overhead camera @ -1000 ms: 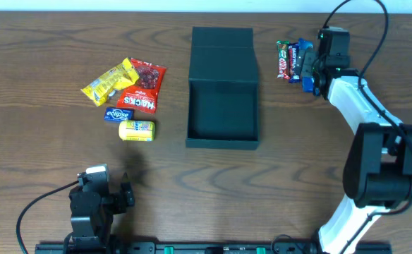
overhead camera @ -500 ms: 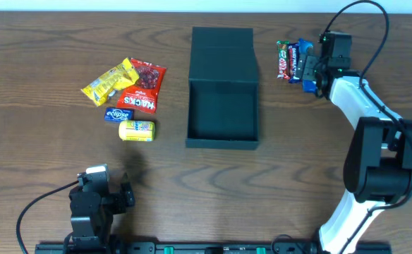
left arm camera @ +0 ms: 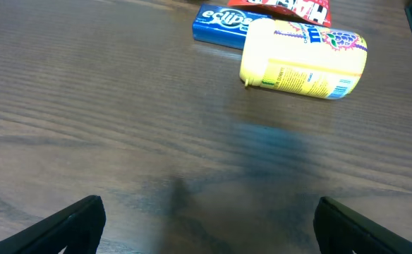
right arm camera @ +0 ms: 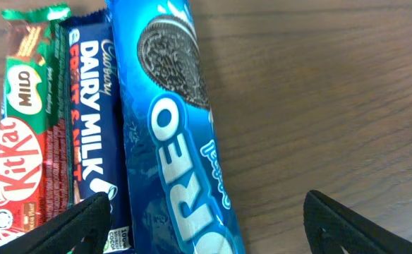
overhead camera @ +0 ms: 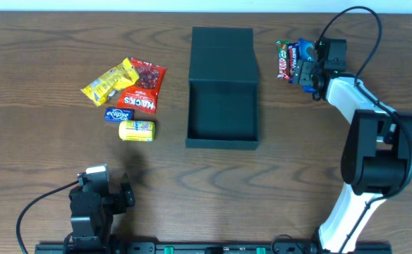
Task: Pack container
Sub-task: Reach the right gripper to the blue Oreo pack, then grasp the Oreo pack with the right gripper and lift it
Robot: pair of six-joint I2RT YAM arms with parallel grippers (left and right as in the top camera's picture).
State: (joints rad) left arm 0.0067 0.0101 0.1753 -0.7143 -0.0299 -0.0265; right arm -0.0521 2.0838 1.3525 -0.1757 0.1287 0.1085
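The container (overhead camera: 223,106) is a dark rectangular box at the table's middle, its flap lid (overhead camera: 222,46) folded back and its inside bare. At the far right, three snack bars lie side by side: a blue Oreo pack (right arm camera: 171,127), a Dairy Milk bar (right arm camera: 89,120) and a KitKat (right arm camera: 19,155). My right gripper (overhead camera: 306,74) hovers over them, open. In the right wrist view, the right gripper (right arm camera: 209,226) has the Oreo pack's end between its fingers, untouched. My left gripper (overhead camera: 101,187) rests open near the front left edge. The left gripper (left arm camera: 209,226) holds nothing.
Left of the box lie a yellow bag (overhead camera: 109,82), a red bag (overhead camera: 142,88), a blue Eclipse pack (overhead camera: 117,114) and a yellow tube (overhead camera: 136,130). The tube (left arm camera: 305,60) lies on its side ahead of the left gripper. The right arm's base (overhead camera: 375,162) stands front right.
My right gripper has come down a little toward the snack bars, and its fingers have narrowed slightly. The left arm has not moved.
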